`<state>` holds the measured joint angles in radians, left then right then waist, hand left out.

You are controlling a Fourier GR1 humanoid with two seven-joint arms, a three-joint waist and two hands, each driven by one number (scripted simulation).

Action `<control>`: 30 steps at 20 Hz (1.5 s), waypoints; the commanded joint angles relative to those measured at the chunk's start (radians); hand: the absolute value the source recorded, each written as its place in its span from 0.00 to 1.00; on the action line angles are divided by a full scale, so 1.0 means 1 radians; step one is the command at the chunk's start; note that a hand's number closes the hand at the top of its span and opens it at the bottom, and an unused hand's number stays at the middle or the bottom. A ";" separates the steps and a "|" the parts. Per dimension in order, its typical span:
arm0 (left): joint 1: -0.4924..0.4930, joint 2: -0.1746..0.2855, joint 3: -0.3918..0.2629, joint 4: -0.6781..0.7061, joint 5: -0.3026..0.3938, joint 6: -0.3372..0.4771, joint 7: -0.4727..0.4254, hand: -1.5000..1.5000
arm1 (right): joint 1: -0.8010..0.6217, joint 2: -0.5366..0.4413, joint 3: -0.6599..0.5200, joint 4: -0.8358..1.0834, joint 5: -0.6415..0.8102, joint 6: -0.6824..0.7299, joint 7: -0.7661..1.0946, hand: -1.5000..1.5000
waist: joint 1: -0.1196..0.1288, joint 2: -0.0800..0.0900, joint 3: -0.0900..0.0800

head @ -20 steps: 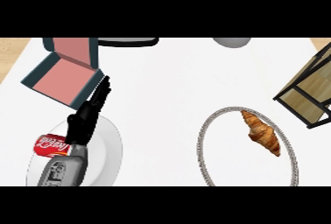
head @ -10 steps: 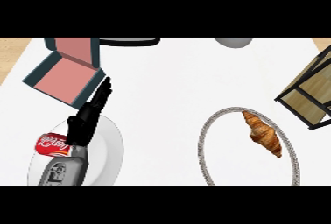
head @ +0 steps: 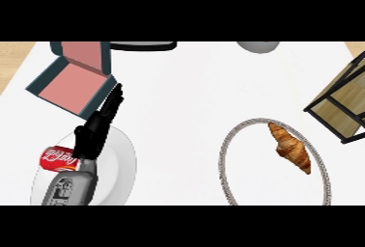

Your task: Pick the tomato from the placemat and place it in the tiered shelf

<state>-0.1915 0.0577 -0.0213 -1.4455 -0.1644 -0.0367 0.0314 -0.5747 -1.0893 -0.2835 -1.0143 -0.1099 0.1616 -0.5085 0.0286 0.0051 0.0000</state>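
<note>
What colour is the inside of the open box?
Pink inside the open box, with dark teal walls; seen in the head view.

bare counter (head: 185, 106) runs through the middle, between the pink box (head: 71, 89) and the shelf (head: 342, 108) — the croissant (head: 291, 152) on its ringed mat (head: 224, 159) lies near the shelf.

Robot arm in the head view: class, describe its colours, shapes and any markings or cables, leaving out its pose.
Only one arm shows. Its forearm is grey and blocky with rounded edges, and it carries darker grey recessed patches. It ends in a black left hand that is long, slim and matte. No cables or lettering can be seen on either part. The right arm is out of view.
</note>
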 commanded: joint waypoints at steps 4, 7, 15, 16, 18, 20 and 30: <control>-0.019 0.003 0.007 0.024 -0.004 0.001 -0.009 0.50 | -0.184 0.090 0.015 0.166 -0.067 0.102 0.051 1.00 | -0.003 0.001 0.000; 0.010 -0.011 -0.006 0.054 -0.018 0.010 -0.076 0.50 | -0.218 0.086 0.009 0.303 -0.022 0.131 -0.056 1.00 | -0.004 0.002 0.000; -0.040 -0.035 -0.022 0.008 -0.028 0.031 0.033 0.50 | -0.273 0.037 0.080 0.432 0.172 -0.043 -0.066 1.00 | 0.008 0.010 0.001; -0.030 0.006 0.008 0.043 -0.014 0.003 -0.020 0.50 | -0.306 0.036 0.084 0.447 0.194 -0.094 -0.048 1.00 | 0.015 0.014 0.000; -0.007 -0.014 0.004 0.036 0.007 -0.004 -0.020 0.50 | -0.314 0.030 0.049 0.541 0.177 -0.079 -0.056 0.00 | 0.006 0.008 0.001; 0.013 -0.007 -0.012 -0.012 -0.004 -0.007 -0.009 0.50 | -0.319 0.060 0.053 0.595 0.202 -0.125 -0.085 0.00 | 0.011 0.006 0.001; 0.035 -0.011 -0.004 0.023 -0.012 0.007 -0.073 0.50 | -0.446 0.007 -0.029 0.716 0.125 0.124 -0.036 0.00 | 0.000 0.004 0.001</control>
<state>-0.1867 0.0449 -0.0280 -1.4328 -0.1745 -0.0324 0.0111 -0.9794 -1.0565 -0.2857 -0.3316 0.0411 0.1945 -0.5761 0.0316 0.0101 0.0016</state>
